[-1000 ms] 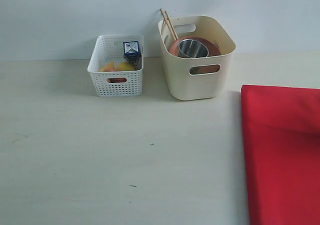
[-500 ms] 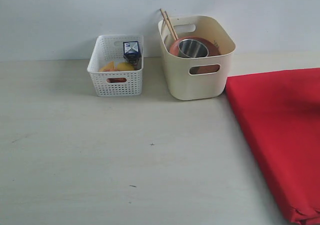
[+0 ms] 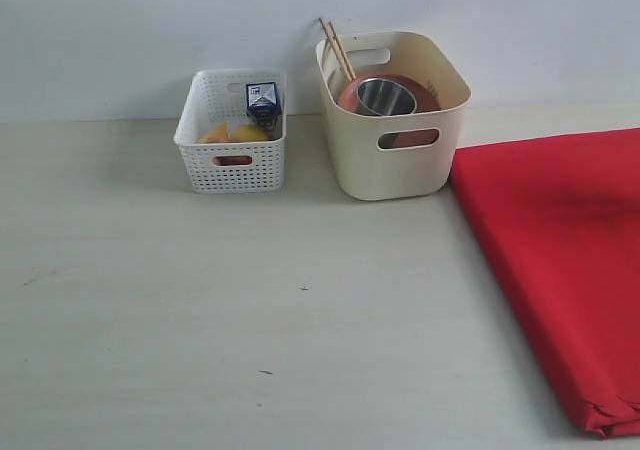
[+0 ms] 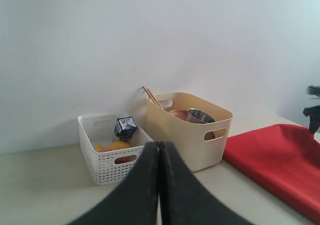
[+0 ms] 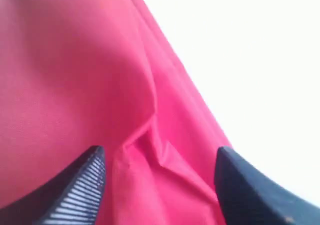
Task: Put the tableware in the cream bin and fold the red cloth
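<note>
The cream bin point(image 3: 395, 155) stands at the back against the wall. In it are a steel cup point(image 3: 386, 96), a brown plate point(image 3: 425, 95) and two chopsticks point(image 3: 337, 48) leaning out of its far left corner. The red cloth point(image 3: 560, 250) lies flat at the right, with its far corner next to the bin and a crumpled corner at the front. No gripper shows in the exterior view. My left gripper point(image 4: 159, 152) is shut and empty, well back from the bin point(image 4: 187, 135). My right gripper point(image 5: 160, 155) is open just above a pinched crease of the cloth point(image 5: 75, 60).
A white perforated basket point(image 3: 232, 140) to the left of the bin holds a blue-white carton point(image 3: 263, 100) and yellow food. A dark part of the right arm point(image 4: 313, 112) shows beyond the cloth in the left wrist view.
The cloth's left edge has swung from straight to slanted, so its far corner has come close to the bin. In the last half second it only settled slightly. The right jaws have opened.
</note>
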Tool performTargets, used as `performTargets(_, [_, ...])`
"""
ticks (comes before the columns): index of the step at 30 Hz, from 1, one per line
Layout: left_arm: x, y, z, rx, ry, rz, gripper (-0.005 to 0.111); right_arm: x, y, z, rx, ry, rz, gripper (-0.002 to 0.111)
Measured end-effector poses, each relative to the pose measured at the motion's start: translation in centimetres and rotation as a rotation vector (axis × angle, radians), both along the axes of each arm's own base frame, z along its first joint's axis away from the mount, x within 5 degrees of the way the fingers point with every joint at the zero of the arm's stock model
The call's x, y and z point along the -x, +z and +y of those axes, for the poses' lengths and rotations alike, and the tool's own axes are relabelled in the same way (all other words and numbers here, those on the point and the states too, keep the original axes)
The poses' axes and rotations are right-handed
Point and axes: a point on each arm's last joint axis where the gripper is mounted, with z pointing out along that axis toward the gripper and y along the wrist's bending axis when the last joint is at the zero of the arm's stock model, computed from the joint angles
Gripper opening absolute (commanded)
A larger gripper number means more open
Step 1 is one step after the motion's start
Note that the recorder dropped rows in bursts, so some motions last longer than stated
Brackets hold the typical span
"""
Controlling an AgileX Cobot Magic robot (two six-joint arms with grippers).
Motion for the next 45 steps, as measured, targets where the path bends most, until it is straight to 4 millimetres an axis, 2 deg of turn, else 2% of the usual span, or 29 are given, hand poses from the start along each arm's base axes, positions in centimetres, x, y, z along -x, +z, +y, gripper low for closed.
performTargets(3, [-0.2,-0.5,-0.1,-0.007,0.002,0.009,0.000,0.0,3.3,1.5,-0.045,0.060,-0.082,0.042])
performTargets(5, [-0.2,-0.7,-0.1,-0.008,0.002,0.012,0.000,-0.1,4.6,3.3,-0.101,0.121,-0.126,0.028])
performTargets(8, [-0.3,-1.0,-0.1,-0.012,0.003,0.018,0.000,-0.1,4.8,6.8,-0.163,0.220,-0.132,0.008])
performTargets(10, [-0.4,-1.2,-0.1,-0.015,0.004,0.020,0.000,0.1,4.3,9.0,-0.181,0.273,-0.116,0.000])
performTargets(14, [-0.4,-1.3,-0.1,-0.019,0.003,0.025,0.000,1.3,1.8,13.2,-0.181,0.369,-0.059,0.000])
performTargets(20, [-0.4,-1.2,-0.1,-0.018,0.004,0.023,0.000,3.6,-2.3,16.3,-0.154,0.461,0.070,0.000])
performTargets(23, [-0.4,-1.2,-0.1,-0.018,0.004,0.023,0.000,4.5,-3.7,17.4,-0.142,0.498,0.115,0.000])
performTargets(28, [-0.4,-1.2,-0.1,-0.018,0.004,0.023,0.000,4.8,-4.5,18.6,-0.138,0.521,0.127,0.000])
performTargets(34, [-0.4,-1.2,-0.1,-0.018,0.004,0.023,0.000,4.2,-7.2,18.4,-0.133,0.451,0.135,0.000])
performTargets(36, [-0.4,-1.2,-0.1,-0.018,0.004,0.023,0.000,3.9,-7.4,18.4,-0.126,0.434,0.122,0.000])
performTargets(45, [-0.4,-1.2,-0.1,-0.017,0.004,0.022,0.000,0.2,-8.0,18.1,-0.116,0.416,0.059,0.000])
